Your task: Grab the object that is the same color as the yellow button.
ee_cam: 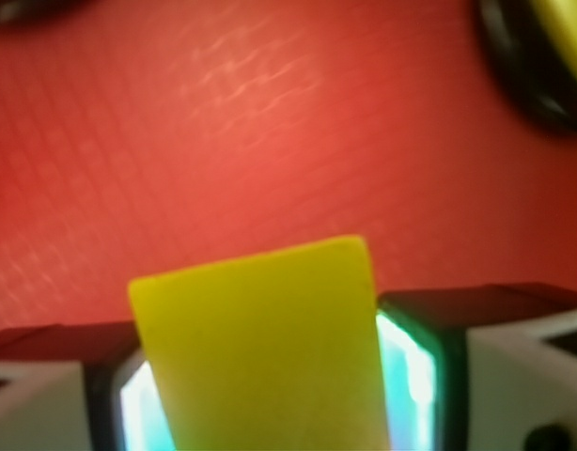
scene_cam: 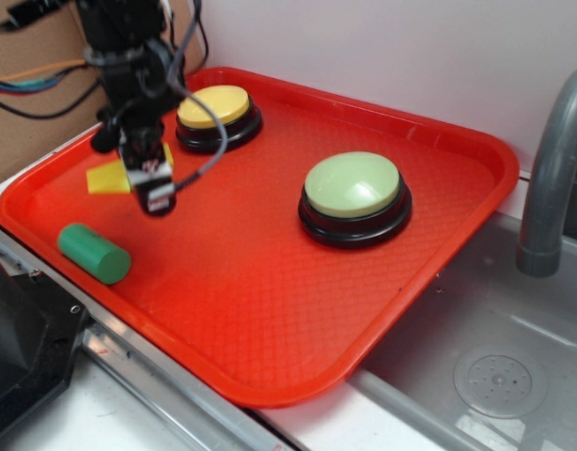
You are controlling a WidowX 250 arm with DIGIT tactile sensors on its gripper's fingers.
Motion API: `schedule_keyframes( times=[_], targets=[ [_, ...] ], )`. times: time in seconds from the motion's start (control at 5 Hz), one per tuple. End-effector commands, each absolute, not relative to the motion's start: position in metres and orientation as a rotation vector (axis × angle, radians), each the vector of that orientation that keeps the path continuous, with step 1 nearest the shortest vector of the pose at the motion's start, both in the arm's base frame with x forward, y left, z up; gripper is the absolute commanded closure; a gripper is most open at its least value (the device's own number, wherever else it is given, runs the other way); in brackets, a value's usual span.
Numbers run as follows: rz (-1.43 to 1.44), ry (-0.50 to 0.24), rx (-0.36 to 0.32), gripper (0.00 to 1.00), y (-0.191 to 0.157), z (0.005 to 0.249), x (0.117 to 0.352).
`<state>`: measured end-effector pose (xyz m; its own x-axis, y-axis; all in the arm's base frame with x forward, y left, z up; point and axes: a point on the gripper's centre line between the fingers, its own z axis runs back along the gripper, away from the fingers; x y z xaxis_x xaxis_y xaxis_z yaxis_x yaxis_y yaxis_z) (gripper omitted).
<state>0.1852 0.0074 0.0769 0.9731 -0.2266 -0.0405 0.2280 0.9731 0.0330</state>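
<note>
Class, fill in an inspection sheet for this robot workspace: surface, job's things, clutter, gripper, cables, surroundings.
Surface: red tray, textured, at a sink's edge.
Job's things: yellow wedge block between the gripper fingers; yellow button at the tray's far side.
Clutter: green cylinder lying on its side; light green button.
Gripper: gripper around the block; the block is held.
Cables: grey cable looping beside the gripper; more wires behind the arm.
Surroundings: grey faucet, sink drain, cardboard.
</note>
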Motion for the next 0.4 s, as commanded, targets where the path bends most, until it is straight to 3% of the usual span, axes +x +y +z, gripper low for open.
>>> schedule_keyframes(
  times=[0.0, 0.2],
  targets=[
    [-0.003, -0.06, 0.036, 1.0, 0.013, 0.142, 0.201],
    [0.088, -0.093, 0.022, 1.0, 0.015, 0.158, 0.202]
  ],
)
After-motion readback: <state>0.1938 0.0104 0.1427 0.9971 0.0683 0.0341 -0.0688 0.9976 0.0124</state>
